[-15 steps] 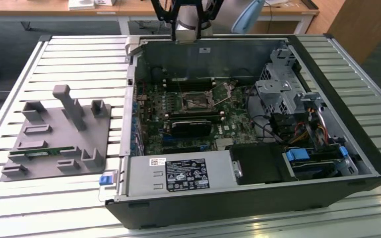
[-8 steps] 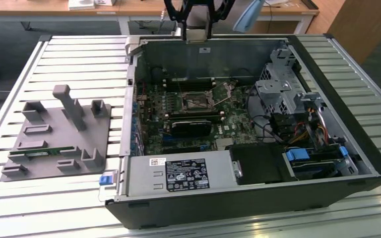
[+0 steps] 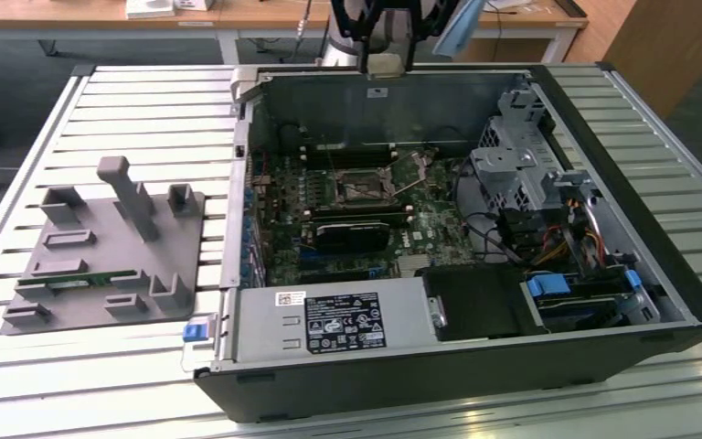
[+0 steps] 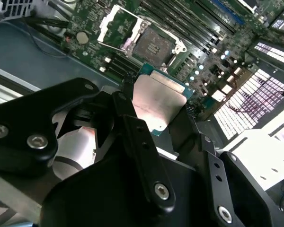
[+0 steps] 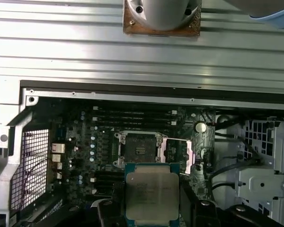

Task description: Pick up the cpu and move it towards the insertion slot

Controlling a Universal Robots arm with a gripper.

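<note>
Two black fingers [image 4: 137, 142] of the hand [image 4: 156, 113] are clamped on the cpu [image 4: 157, 101], which is held above the open computer case [image 3: 680, 302]. The insertion slot [image 5: 138, 150] is seen uncovered on the motherboard [image 5: 85, 156], just beyond the cpu in both wrist views.

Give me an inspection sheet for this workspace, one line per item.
Surface: slatted metal table, carrying an open computer case.
Job's things: cpu held above the motherboard; insertion slot open and empty.
Clutter: grey fixture plate beside the case, green memory stick on it.
Grippers: gripper shut on the cpu, high over the case's far wall in the exterior view.
Cables: coloured bundle by the drive bays.
Surroundings: wooden desks behind.
</note>
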